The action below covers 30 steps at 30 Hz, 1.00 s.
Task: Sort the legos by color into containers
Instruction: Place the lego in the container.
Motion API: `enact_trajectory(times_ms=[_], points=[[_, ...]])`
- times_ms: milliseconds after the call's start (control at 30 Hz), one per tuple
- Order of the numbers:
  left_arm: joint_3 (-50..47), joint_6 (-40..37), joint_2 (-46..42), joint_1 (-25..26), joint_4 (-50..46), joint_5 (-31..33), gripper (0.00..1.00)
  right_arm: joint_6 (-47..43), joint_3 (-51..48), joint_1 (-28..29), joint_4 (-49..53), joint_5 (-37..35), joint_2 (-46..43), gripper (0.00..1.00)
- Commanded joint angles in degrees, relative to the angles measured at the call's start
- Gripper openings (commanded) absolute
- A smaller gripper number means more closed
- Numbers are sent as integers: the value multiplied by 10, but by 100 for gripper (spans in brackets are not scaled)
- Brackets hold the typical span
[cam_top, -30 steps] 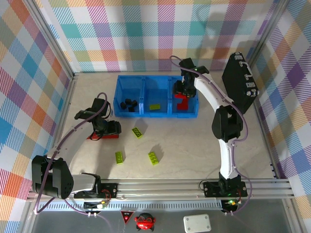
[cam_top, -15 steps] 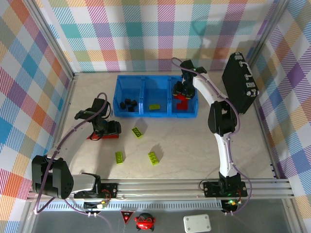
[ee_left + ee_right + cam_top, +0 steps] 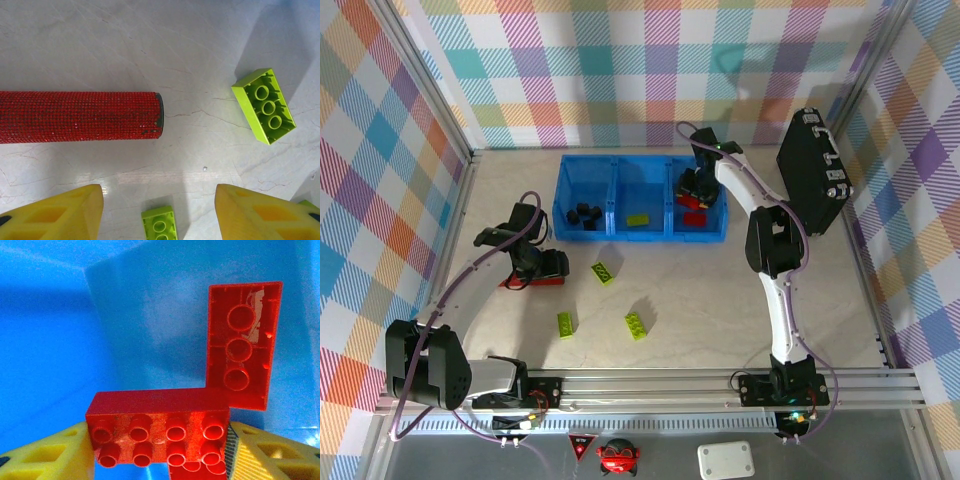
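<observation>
Counts:
- One blue tray [image 3: 616, 190] with three joined bins.
- Four lime bricks. One is the binned lime brick [image 3: 639, 220] in the middle bin. Three lie loose on the worktop [image 3: 720, 300]: upper lime brick [image 3: 604, 271], left lime brick [image 3: 565, 323], right lime brick [image 3: 637, 325].
- Three red bricks, all in the right bin: held red brick [image 3: 157, 405], second red brick [image 3: 245, 345] with its hollow side to the camera, and third red brick [image 3: 192, 471].
- One red bar [image 3: 80, 116].

Hard to make out: the black bricks [image 3: 582, 214] in the left bin are clumped, so I cannot count them. The third red brick is cut off by the frame edge.

Pincers: the right pincer [image 3: 160, 432] clamps the held red brick end to end. The left pincer [image 3: 159, 192] is open above the worktop, near the red bar's end.

Versus a second ago: the right arm's elbow has swung in toward the tray. The left arm and the loose lime bricks are unchanged.
</observation>
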<state>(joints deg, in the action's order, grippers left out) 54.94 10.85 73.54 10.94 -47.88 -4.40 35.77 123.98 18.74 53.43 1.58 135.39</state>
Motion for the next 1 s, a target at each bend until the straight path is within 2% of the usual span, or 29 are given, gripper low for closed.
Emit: enact_trajectory(times_ms=[0,300,967], points=[[-4,-4,-3,-9,-4,7,61,57,19,-3,-19,3,-13,61],[-4,-4,-6,-9,-5,7,61,93,24,-4,-25,36,5,62],[-3,-5,-3,-9,-5,6,61,70,9,-4,5,13,-27,73]])
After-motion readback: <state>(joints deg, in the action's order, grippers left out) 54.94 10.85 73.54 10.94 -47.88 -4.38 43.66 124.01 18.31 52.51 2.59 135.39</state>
